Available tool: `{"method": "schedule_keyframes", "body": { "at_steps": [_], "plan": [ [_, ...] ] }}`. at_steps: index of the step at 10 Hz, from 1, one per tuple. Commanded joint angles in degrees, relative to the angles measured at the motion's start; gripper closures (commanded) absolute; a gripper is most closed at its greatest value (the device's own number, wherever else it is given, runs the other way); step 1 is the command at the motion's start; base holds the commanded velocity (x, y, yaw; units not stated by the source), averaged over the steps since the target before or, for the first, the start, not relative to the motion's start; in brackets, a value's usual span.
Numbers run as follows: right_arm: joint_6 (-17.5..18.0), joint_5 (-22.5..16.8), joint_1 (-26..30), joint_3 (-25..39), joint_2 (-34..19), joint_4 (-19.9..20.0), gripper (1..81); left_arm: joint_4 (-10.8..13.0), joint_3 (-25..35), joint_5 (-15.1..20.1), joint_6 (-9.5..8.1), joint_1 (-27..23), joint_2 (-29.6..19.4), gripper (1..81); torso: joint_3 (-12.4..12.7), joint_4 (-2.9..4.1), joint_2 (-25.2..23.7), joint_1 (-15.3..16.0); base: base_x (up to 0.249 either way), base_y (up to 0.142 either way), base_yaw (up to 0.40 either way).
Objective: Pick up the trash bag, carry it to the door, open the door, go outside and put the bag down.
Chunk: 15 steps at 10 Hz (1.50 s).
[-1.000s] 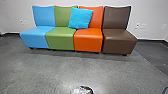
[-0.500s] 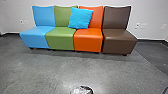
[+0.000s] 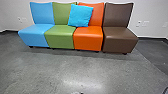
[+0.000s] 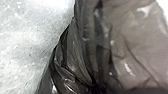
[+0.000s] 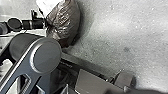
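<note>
The dark, glossy trash bag (image 5: pixel 65 23) hangs bunched at the end of the left arm in the right wrist view. My left gripper (image 5: pixel 47 24) is shut on its gathered neck. Close up in the left wrist view, the trash bag (image 4: pixel 135 50) shows creased, see-through plastic that draws together into tight folds. Whether its underside touches the floor, I cannot tell. At the bottom edge of the head view is a tiny dark sliver, too small to make out.
Ahead, a row of blue (image 3: pixel 37 36), green (image 3: pixel 60 37), orange (image 3: pixel 88 38) and brown (image 3: pixel 120 40) chairs stands against a white wall (image 3: pixel 152 12). A turquoise cushion (image 3: pixel 80 15) leans across the green and orange backs. Grey floor (image 3: pixel 82 67) stretches before them.
The head camera has shifted, so the chairs show a little larger and their backs higher. The shiny shape formerly at the bottom edge has shrunk to a sliver.
</note>
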Motion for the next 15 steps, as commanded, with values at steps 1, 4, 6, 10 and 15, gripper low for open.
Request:
{"method": "schedule_keyframes", "body": {
  "at_steps": [1, 4, 6, 10, 15],
  "plan": [
    [-0.06, -0.96, 2.28, 1.11, -1.37, 1.29, 1.0, -0.36, 10.45, 7.59, -0.14, -3.98, -7.0, 81.1, 5.61, 0.0, 5.56, -3.58, 0.0, 0.0, 0.0],
    [-0.5, 1.94, -1.85, -0.82, 0.03, 1.2, 1.0, -2.55, 15.38, 7.67, -0.23, -4.5, -10.35, 81.1, 9.15, 0.0, 10.4, -6.47, 0.0, 0.0, 0.0],
    [-0.68, 3.34, -4.31, -2.93, 1.26, 1.2, 1.0, -2.55, 15.47, 7.67, -0.23, -4.5, -10.43, 81.1, 13.31, 0.0, 14.47, -9.07, 0.0, 0.0, 0.0],
    [-0.68, 5.36, -8.44, -7.94, 4.42, 1.2, 1.0, -2.64, 15.82, 8.02, -0.23, -4.32, -10.52, 81.1, 21.46, 0.0, 22.45, -14.23, 0.0, 0.0, 0.0],
    [-0.94, 6.77, -12.75, -13.48, 8.29, 1.11, 1.0, -2.64, 23.01, 10.74, -0.23, -4.42, -16.23, 81.1, 31.69, 0.0, 32.35, -20.7, 0.0, 0.0, 0.0]
  ]
}}
